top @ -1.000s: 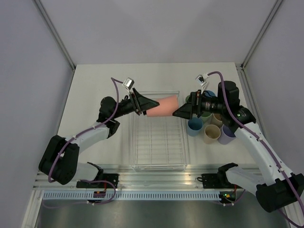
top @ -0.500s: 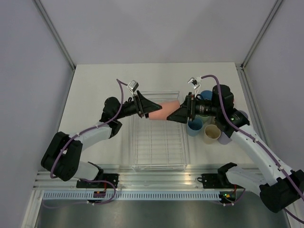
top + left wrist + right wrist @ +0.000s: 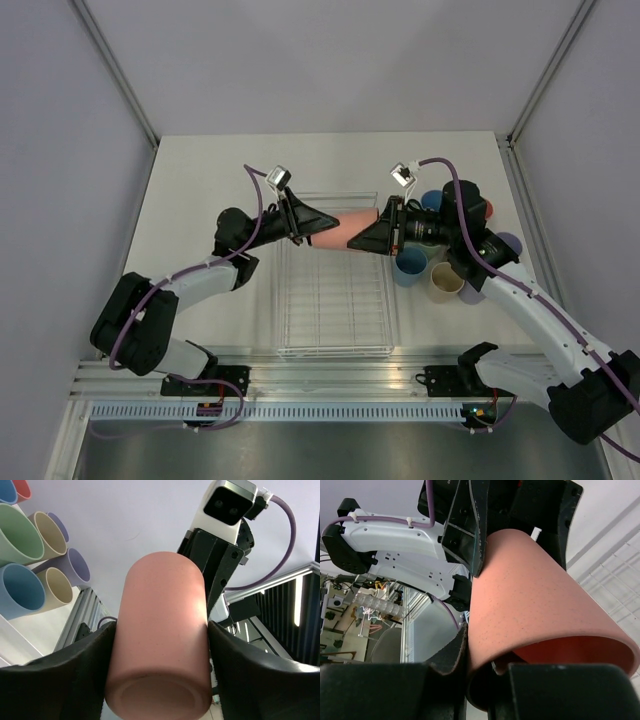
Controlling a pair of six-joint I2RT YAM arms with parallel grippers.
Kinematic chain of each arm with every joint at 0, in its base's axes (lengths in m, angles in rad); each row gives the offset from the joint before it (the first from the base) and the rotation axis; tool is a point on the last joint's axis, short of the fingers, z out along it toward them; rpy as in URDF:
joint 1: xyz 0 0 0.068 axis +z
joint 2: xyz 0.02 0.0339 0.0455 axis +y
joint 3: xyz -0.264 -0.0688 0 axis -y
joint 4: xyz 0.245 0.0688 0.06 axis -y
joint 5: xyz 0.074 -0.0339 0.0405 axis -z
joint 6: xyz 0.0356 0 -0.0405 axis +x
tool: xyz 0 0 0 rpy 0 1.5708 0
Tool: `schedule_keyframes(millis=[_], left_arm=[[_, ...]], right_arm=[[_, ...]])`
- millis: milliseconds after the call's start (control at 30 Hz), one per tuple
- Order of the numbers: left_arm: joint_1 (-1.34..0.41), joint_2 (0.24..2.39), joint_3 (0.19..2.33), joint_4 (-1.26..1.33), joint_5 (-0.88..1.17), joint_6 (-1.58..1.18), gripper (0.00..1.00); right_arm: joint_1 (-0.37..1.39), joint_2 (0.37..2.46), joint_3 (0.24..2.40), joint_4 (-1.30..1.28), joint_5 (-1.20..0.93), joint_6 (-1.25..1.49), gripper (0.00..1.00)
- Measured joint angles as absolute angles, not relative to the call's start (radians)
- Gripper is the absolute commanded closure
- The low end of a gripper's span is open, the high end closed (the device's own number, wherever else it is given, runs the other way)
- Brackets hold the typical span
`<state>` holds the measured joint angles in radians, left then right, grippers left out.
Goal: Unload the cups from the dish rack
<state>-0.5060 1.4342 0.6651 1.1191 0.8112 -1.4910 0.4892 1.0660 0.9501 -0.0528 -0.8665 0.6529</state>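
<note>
The left arm (image 3: 190, 280) and the right arm (image 3: 545, 310) are alike: white moulded links joined by black, rounded joint housings; each rises from a black base (image 3: 215, 380). A purple cable (image 3: 255, 195) runs along each arm in loose loops, tied to the white shell at points. It ends at a small wrist camera (image 3: 227, 505), a white block with a dark face and two round lenses. The left gripper (image 3: 322, 225) and the right gripper (image 3: 365, 238) are matte black and wedge-shaped; their fingers (image 3: 75, 680) are broad and smooth. Small screws (image 3: 232, 555) dot the right gripper's flat black side plate.
</note>
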Motion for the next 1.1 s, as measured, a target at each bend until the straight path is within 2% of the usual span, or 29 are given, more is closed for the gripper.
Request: schedule_keyframes(millis=[33, 367, 567, 733, 867, 1100], left_arm=[[-0.506, 1.436, 0.665, 1.123, 0.81, -1.492, 0.01], [-0.444, 1.425, 0.576, 1.087, 0.773, -1.497, 0.0], [-0.378, 1.31, 0.55, 0.886, 0.761, -1.406, 0.0], [-0.379, 1.144, 0.607, 0.501, 0.74, -1.17, 0.0], [-0.379, 1.034, 0.636, 0.262, 0.705, -1.011, 0.0], [-0.379, 0.951, 0.627, 0.003, 0.68, -0.852, 0.0]], right_arm=[[0.49, 1.066, 0.951, -0.055, -0.863, 0.649, 0.99], [0.507, 1.061, 1.078, -0.314, -0.681, 0.468, 0.99], [0.464, 1.121, 1.28, -0.553, -0.352, 0.346, 0.99], [0.237, 1.336, 1.483, -0.673, -0.127, 0.33, 0.99], [0.076, 1.602, 1.732, -0.776, 0.036, 0.347, 0.99], [0.045, 2.073, 2.329, -0.992, 0.171, 0.35, 0.99]])
